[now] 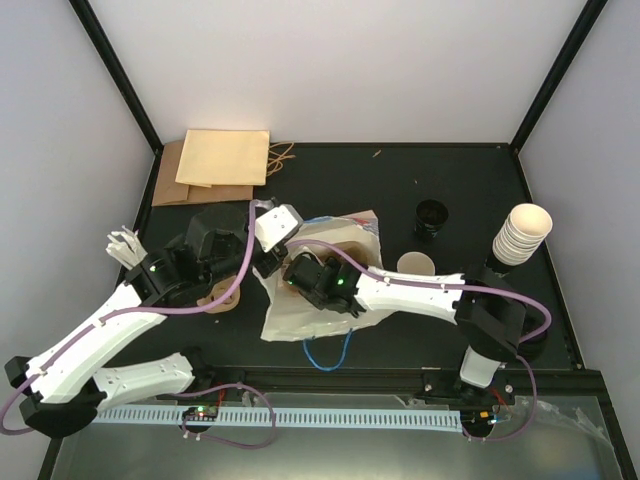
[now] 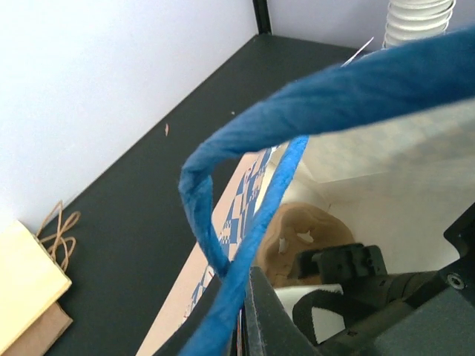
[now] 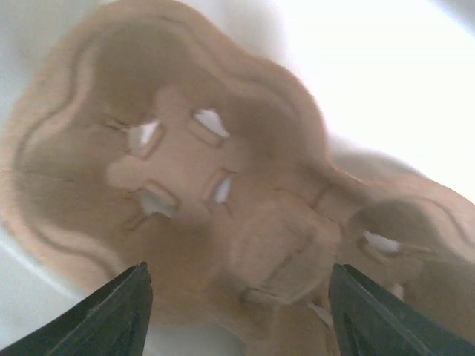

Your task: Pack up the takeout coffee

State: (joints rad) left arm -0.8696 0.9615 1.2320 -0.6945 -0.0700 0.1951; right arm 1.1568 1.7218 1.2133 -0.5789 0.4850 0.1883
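The takeout coffee cup (image 1: pixel 415 265), small and cream-white, stands on the table to the right of the bag, apart from both grippers. A round black cup stands a little behind it. The blue-checked paper bag (image 1: pixel 300 322) lies open in the middle. My left gripper (image 1: pixel 268 242) is shut on the bag's blue handle (image 2: pixel 223 271) and holds the mouth up. My right gripper (image 3: pixel 237 285) reaches inside the bag, open, its fingers (image 3: pixel 126 308) on either side of a brown pulp cup carrier (image 3: pixel 223 178) without touching it.
A tall stack of nested cream cups (image 1: pixel 523 236) stands at the right edge. Brown paper bags (image 1: pixel 215 165) lie flat at the back left. Another tan carrier (image 1: pixel 226 296) shows under the left arm. The bag's second blue handle (image 1: pixel 327 352) trails toward the near edge.
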